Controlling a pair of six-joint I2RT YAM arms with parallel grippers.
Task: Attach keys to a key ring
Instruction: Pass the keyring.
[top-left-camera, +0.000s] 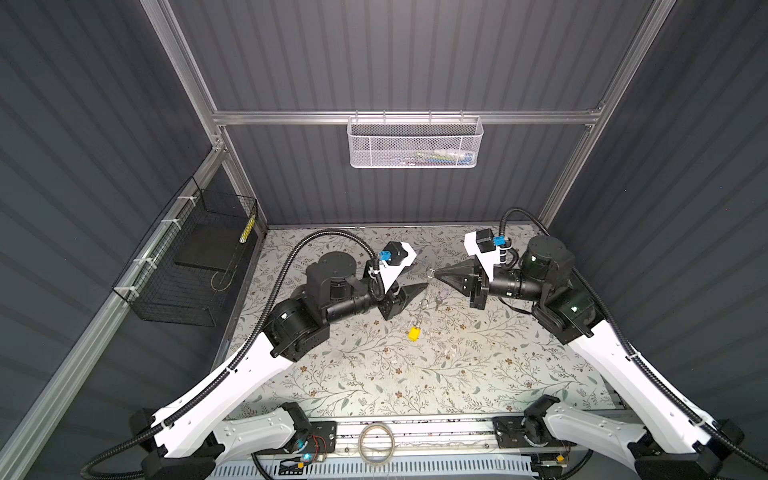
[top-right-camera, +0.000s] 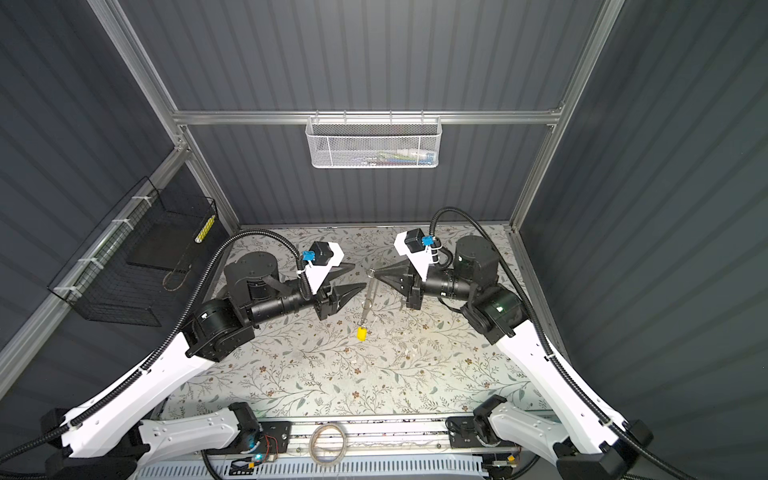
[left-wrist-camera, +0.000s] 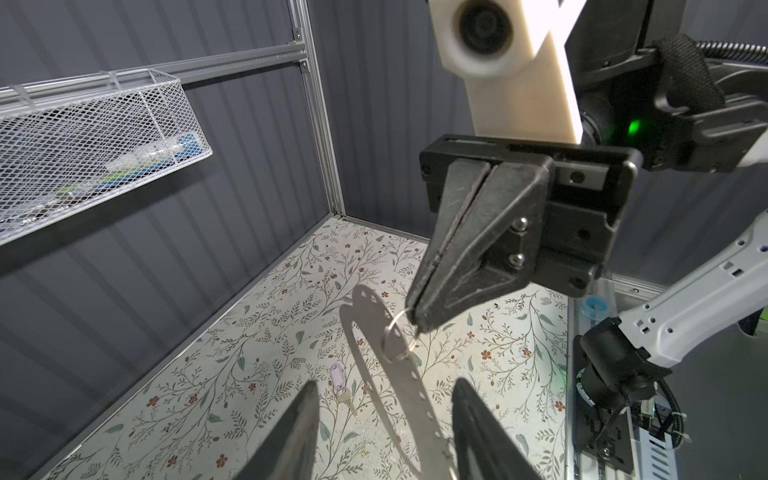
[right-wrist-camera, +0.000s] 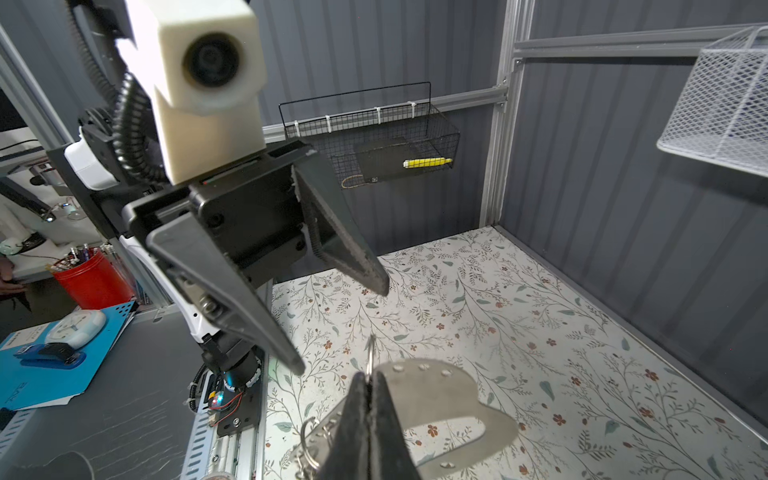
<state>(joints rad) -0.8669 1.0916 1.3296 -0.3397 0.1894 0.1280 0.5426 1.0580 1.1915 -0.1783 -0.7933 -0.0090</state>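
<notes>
Looks half done: yellow key (top-left-camera: 414, 333) hangs off key ring (right-wrist-camera: 436, 386), lilac key (left-wrist-camera: 337, 379) loose on surface (left-wrist-camera: 519, 332); right jaws clamped on its split ring (left-wrist-camera: 386, 332), left jaws apart.

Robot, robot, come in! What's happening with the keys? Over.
Right claw shut on hanging key ring. Left claw open, empty. Yellow key dangling below; lilac key loose on table. Nothing in the way.
</notes>
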